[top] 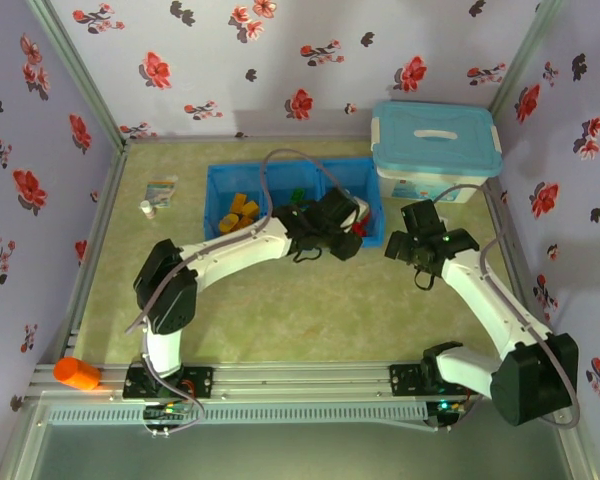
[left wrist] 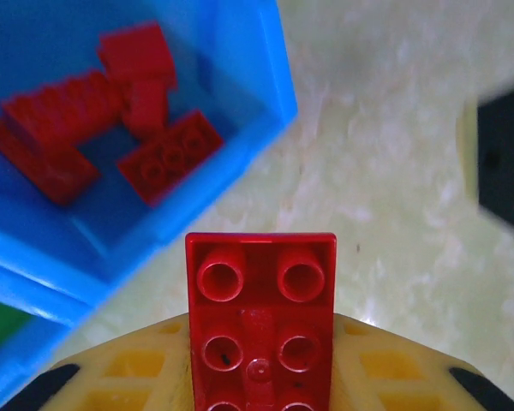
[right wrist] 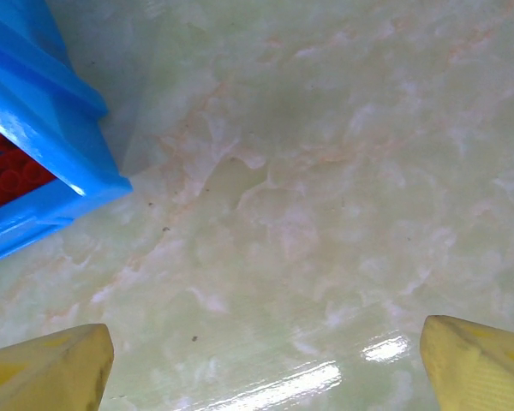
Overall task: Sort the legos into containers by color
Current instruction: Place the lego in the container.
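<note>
Lego (left wrist: 259, 321), glossy red, two rows of hollow studs, in left gripper (left wrist: 259, 364)

1. The red brick (left wrist: 259, 325), just outside the blue tray (left wrist: 274, 94), runs off the bottom edge.
2. A black shape (left wrist: 505, 163) right of the tray is blurred and cut off.
3. The left arm (top: 240, 245) hides part of the tray's middle compartment.
</note>
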Controlling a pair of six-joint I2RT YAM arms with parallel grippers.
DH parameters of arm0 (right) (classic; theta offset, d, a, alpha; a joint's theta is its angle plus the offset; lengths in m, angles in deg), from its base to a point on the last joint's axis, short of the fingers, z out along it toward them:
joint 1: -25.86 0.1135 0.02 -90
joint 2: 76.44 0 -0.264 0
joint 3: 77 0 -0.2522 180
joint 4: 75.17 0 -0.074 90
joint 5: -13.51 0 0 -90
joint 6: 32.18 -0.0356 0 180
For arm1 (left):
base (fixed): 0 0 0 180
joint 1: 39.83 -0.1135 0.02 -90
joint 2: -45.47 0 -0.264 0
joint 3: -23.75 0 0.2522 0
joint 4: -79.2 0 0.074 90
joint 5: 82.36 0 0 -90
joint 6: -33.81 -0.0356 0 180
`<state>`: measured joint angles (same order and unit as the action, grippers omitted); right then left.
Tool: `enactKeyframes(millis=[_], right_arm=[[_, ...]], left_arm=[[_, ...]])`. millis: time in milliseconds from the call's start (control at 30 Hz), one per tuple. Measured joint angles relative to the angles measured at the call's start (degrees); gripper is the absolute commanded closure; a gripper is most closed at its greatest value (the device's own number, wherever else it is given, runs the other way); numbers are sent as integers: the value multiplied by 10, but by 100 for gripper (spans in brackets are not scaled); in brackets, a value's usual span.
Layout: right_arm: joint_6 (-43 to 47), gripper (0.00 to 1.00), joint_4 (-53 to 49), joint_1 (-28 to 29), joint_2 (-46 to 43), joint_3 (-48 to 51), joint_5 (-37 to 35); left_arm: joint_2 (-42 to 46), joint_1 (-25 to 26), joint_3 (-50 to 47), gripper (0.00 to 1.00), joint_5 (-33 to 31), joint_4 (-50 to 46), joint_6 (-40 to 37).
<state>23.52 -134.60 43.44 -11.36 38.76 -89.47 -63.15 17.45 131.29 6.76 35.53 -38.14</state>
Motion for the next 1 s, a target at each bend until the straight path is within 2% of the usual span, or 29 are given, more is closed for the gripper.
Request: enactKeyframes(millis=[133,400,1000], right_arm=[[1,6,0,-1,-16,13,-10],[2,6,4,-1,-26,27,-17],[3,5,9,-1,-30,35,-9]], left_arm=[[-20,-28,51,67,1,5,0],[-116,-59,178,67,1,-19,0],[-271,-118,370,63,25,-68,7]])
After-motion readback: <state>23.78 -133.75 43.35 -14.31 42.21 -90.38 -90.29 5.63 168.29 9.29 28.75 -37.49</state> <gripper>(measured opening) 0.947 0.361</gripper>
